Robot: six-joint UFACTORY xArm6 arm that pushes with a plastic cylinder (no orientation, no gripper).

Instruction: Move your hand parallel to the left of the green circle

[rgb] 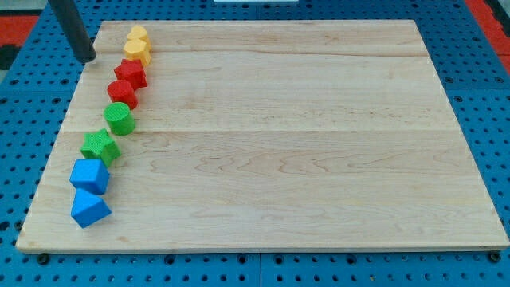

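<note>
The green circle [120,117] stands near the board's left edge, in a curved line of blocks. My tip [88,58] is at the view's upper left, at the board's left edge. It is above and to the left of the green circle, clear of all blocks. Above the green circle sit a red circle [122,92], a red star [131,73] and two yellow blocks [138,45]. Below it sit a green star [100,146], a blue cube [88,175] and a second blue block [89,208].
The wooden board [303,135] lies on a blue pegboard table [24,127]. The dark rod rises from the tip to the view's top left.
</note>
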